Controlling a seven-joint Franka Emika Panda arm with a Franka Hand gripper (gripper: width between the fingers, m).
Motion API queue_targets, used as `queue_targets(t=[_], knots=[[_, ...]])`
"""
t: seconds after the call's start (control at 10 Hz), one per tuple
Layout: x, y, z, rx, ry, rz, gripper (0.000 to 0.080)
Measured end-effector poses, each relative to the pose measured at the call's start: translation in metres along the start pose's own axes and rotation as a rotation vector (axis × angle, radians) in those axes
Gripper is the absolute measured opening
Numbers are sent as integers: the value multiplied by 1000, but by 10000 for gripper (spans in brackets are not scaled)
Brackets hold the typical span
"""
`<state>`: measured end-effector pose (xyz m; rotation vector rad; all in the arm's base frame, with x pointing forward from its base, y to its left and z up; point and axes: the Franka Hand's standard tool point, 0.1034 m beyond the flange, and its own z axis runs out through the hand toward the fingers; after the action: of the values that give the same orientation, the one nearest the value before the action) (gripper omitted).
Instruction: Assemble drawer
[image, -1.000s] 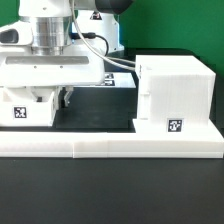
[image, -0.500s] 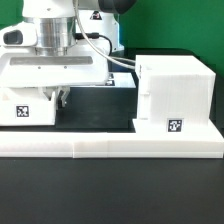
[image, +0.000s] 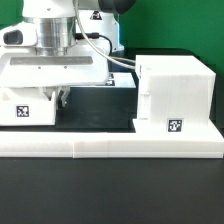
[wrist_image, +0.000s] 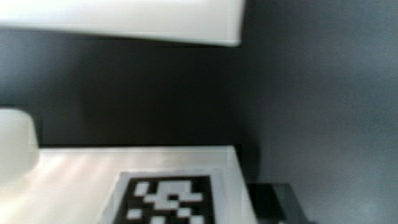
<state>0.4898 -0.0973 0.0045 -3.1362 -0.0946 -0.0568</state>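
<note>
The drawer's tall white housing (image: 175, 90) stands at the exterior view's right, with a square tag low on its front. A shallow white tray (image: 25, 108) with a tag sits at the exterior view's left, under the arm. My gripper (image: 48, 98) is down on this tray. One dark finger (image: 65, 98) presses against the tray's right side and the other is hidden behind it. In the wrist view the tagged tray (wrist_image: 169, 190) fills the space beside one finger (wrist_image: 276, 200). A second tray is not clearly seen.
The long low white border wall (image: 110, 146) runs along the front, just before the housing and tray. A white part (wrist_image: 125, 20) lies ahead of the gripper in the wrist view. The arm's white body (image: 50, 65) hangs over the left side.
The tray and gripper shifted slightly to the exterior view's right a second ago. The gripper is still moving slowly. The housing has not moved.
</note>
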Motion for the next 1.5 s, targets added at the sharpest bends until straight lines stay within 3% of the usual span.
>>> queue_targets(t=[0.4, 0.7, 0.9, 1.5], knots=[[2, -37, -29, 14, 16, -44, 77], [0, -36, -26, 13, 12, -69, 77], [-3, -36, -20, -4, -10, -388, 77], [-6, -36, -16, -9, -54, -814, 77]])
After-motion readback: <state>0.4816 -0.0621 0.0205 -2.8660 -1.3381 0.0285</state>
